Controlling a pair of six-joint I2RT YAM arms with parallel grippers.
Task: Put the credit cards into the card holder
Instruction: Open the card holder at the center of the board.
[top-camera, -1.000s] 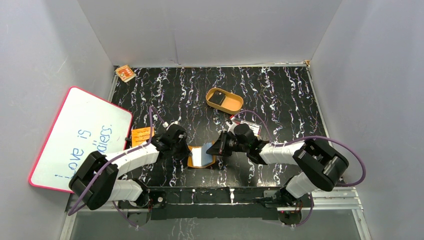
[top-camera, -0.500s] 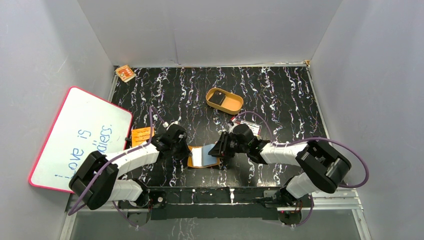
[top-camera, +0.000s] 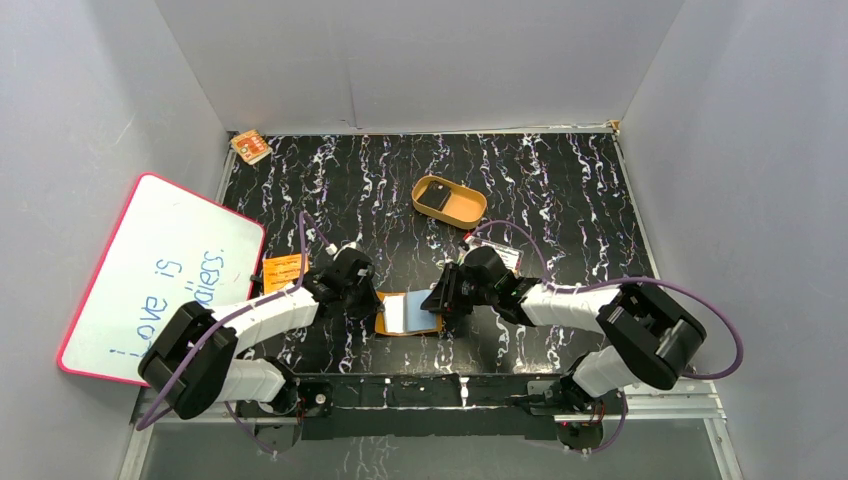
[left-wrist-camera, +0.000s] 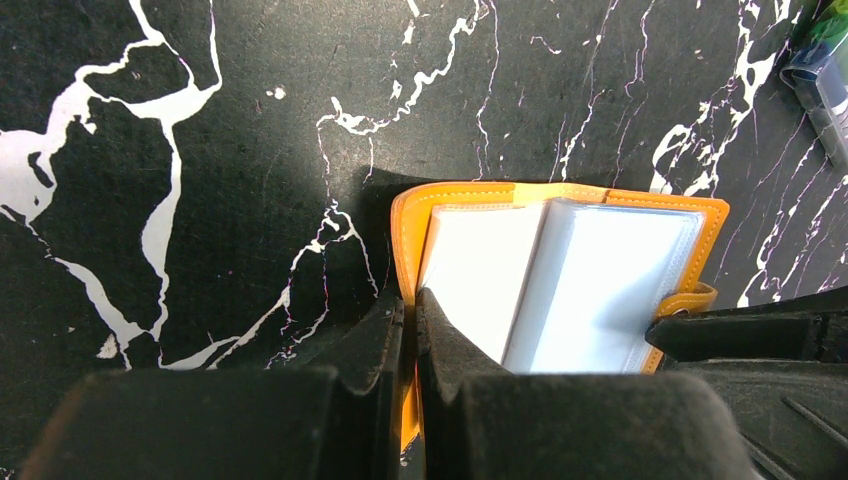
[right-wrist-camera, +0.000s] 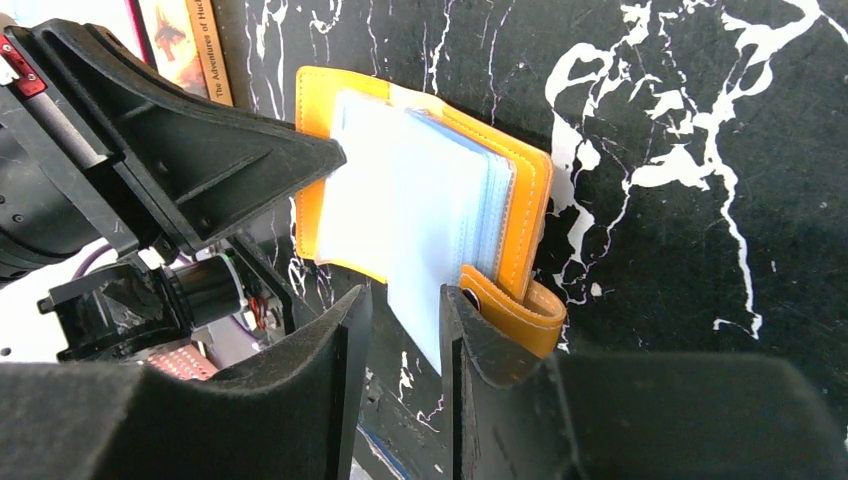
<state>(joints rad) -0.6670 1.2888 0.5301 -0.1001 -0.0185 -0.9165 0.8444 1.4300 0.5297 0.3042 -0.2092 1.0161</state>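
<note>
The orange card holder (top-camera: 405, 313) lies open on the black marbled table, its light-blue sleeves facing up. My left gripper (left-wrist-camera: 410, 295) is shut on the left cover's edge (left-wrist-camera: 405, 240). My right gripper (right-wrist-camera: 405, 290) is open at the holder's right side, with a loose corner of a blue sleeve (right-wrist-camera: 425, 320) hanging in the gap between its fingers, and the snap tab (right-wrist-camera: 510, 315) just beside one finger. One black credit card (top-camera: 434, 200) lies in the tan oval tray (top-camera: 470, 212) farther back.
A pink-edged whiteboard (top-camera: 160, 275) leans at the left. An orange booklet (top-camera: 283, 270) lies by the left arm. A marker pack (top-camera: 500, 256) sits behind the right wrist. A small orange item (top-camera: 250, 146) rests at the back left corner.
My right gripper's jaws have parted and it has shifted slightly toward the holder's right edge. The left gripper keeps its hold on the cover without moving.
</note>
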